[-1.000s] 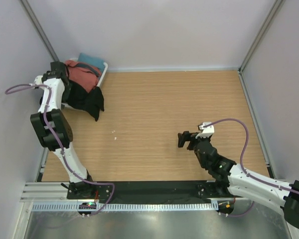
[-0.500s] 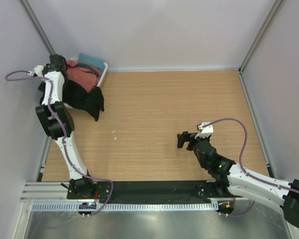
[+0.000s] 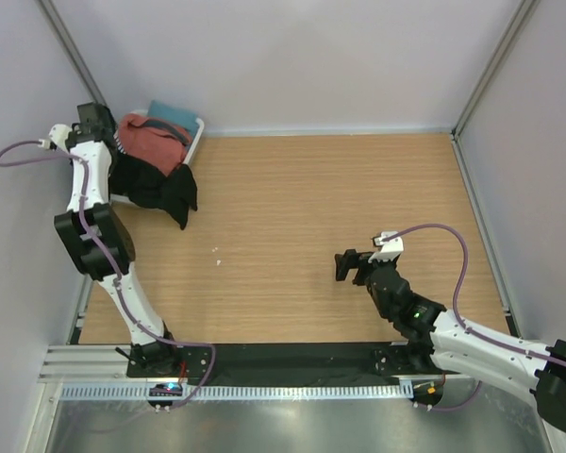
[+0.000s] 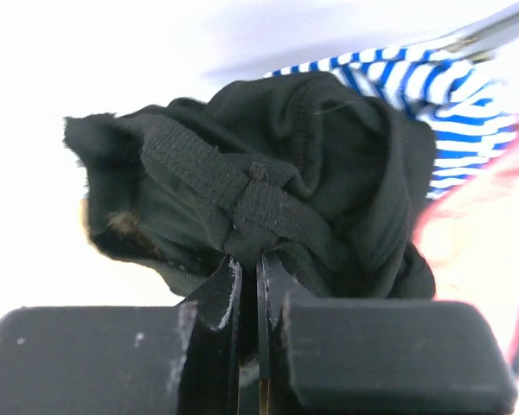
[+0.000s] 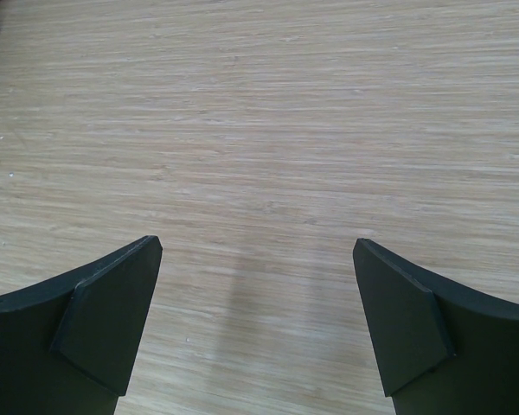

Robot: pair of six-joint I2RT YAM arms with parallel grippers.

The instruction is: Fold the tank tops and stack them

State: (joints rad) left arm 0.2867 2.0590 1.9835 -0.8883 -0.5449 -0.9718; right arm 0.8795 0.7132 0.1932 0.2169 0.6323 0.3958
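black and crumpled, the black tank top (image 3: 162,189) lies at the far left corner as one long shape. its far end is up on the white basket (image 3: 198,130), and the rest spills over the basket's near rim onto the wooden surface (image 3: 340,189). its long axis runs slanted, from the far left to the near right, and a narrow tip points to the near right. the rust-red tank top (image 3: 154,142) is heaped in the basket and touches the black one on its far side; which way it points i cannot tell.

the left gripper (image 4: 251,261) is at this pile – its jaws are pressed almost together, with only a thin slit between them. they pinch a fold of the black cloth just below a flat ribbed strap (image 4: 203,169) that crosses the bundle. a blue and white striped cloth (image 4: 454,95) shows behind the bundle.

the right gripper (image 5: 255,251) hangs low above bare wood, well apart from the clothes – its jaws are spread wide and hold nothing.
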